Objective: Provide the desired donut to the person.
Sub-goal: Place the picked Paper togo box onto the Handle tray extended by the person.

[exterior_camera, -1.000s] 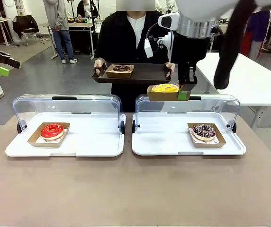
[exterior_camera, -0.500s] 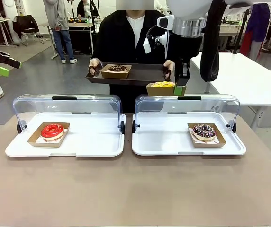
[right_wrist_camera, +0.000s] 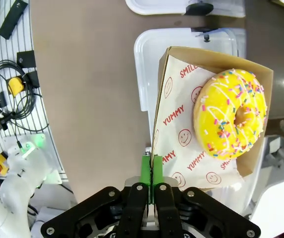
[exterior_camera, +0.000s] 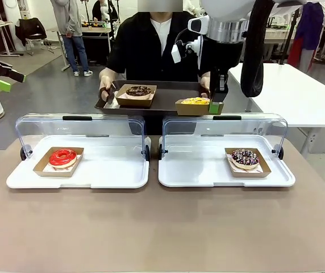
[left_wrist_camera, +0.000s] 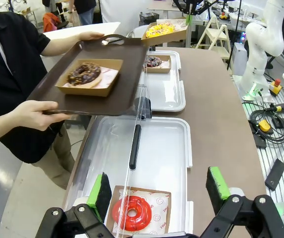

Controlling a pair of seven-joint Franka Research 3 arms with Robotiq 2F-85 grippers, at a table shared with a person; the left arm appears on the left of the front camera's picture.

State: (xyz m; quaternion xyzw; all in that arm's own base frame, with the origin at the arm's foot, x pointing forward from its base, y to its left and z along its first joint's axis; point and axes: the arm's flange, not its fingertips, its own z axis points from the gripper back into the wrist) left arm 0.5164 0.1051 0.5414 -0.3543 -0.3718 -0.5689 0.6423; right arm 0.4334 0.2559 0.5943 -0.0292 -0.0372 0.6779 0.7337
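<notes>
Over the tray [exterior_camera: 165, 94] (apparently), yellow sprinkled donut [exterior_camera: 195, 100]

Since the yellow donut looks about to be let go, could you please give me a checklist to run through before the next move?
1. Grip: right hand shut on the edge of the yellow donut's box: ok.
2. Donut: yellow donut lies flat in its box: ok.
3. Tray: brown tray held by the person's hands at both ends: ok.
4. Free tray space beside the chocolate donut's box: ok.
5. Box fully above the tray: cannot tell; the right wrist view shows tray under just one edge.
6. Other arm: left hand open, off to the side: ok.
</notes>
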